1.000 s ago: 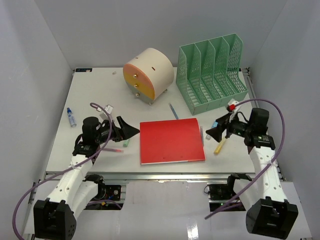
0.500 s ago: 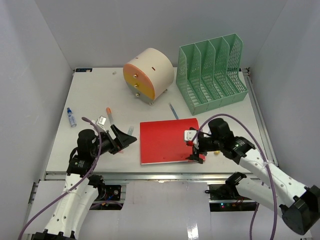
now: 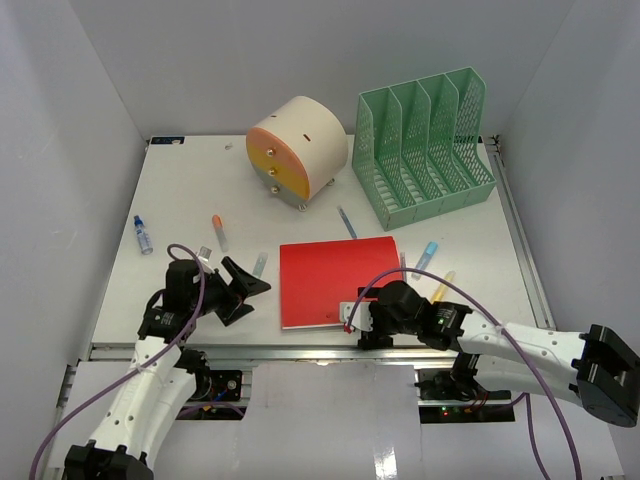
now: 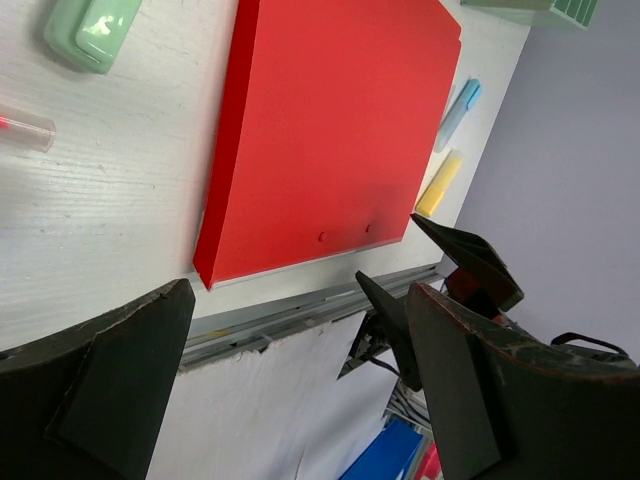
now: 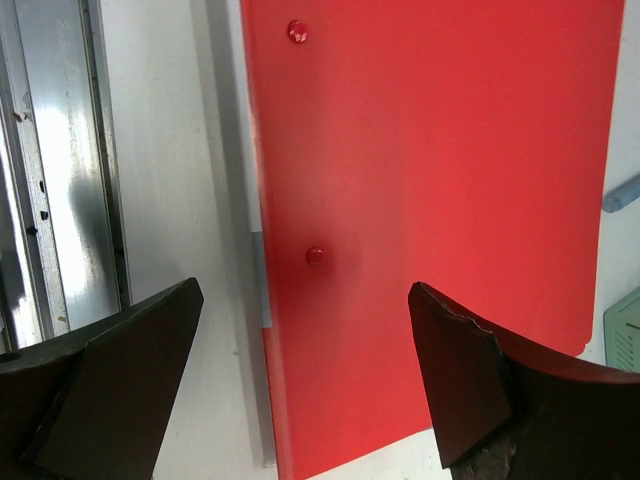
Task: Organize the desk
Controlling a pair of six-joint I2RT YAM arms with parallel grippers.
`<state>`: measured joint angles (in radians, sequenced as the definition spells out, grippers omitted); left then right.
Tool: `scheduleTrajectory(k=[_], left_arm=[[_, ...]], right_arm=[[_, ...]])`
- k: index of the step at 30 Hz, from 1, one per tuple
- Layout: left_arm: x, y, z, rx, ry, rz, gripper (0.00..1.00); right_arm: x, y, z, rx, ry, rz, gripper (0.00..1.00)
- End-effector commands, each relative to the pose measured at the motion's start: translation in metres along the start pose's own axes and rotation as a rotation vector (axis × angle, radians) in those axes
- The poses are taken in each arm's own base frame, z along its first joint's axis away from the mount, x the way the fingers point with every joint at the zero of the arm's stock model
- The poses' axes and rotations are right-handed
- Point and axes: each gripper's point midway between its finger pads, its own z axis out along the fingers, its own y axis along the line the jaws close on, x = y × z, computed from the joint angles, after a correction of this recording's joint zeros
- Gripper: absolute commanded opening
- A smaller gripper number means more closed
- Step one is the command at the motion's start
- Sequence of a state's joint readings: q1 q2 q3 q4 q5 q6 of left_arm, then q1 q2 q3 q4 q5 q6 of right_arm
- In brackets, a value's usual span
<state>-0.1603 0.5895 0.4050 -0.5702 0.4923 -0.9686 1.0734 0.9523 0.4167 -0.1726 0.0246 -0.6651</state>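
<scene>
The white bench (image 3: 180, 200) is spread beneath both hands. It is rigid and fixed, so nothing of it is to be lifted. The red folder (image 3: 340, 275) lying on it is judged thin, light and somewhat flexible, with a slick cover. It is best pinched at the near edge, which is found directly below the right hand (image 3: 358, 325). That hand is held wide open with nothing gripped. The left hand (image 3: 250, 298) is fully spread and empty, the folder lying just to its right.
</scene>
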Motion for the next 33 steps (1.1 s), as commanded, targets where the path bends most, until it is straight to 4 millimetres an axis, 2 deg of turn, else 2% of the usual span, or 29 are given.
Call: scheduleTrajectory(k=[1,8,12,13,15,23,28,33], left_arm=[[0.006,0.001,0.005,0.002,0.02,-0.037,0.98],[0.019,-0.001,0.018,-0.014,0.057,-0.067,0.98],[0.026,0.002,0.026,-0.058,0.085,-0.096,0.98],[0.028,0.002,0.029,-0.069,0.092,-0.105,0.98],[0.032,0.003,0.032,-0.088,0.099,-0.105,0.98],[0.038,0.007,0.037,-0.101,0.088,-0.157,0.98],[0.046,0.012,0.039,-0.102,0.104,-0.195,0.97],[0.052,0.019,0.042,-0.117,0.114,-0.221,0.96]], right_arm=[[0.002,-0.009,0.009,0.096,0.002,-0.072,0.9],[0.014,-0.004,0.016,0.104,0.012,-0.134,0.91],[0.02,0.002,0.018,0.079,0.025,-0.163,0.95],[0.02,0.004,0.017,0.069,0.02,-0.165,0.92],[0.019,0.008,0.017,0.047,0.009,-0.166,0.78],[0.016,0.019,0.013,-0.014,-0.007,-0.167,0.5],[0.014,0.016,0.01,0.001,-0.015,-0.17,0.35],[0.006,0.01,0.005,0.021,-0.039,-0.172,0.26]])
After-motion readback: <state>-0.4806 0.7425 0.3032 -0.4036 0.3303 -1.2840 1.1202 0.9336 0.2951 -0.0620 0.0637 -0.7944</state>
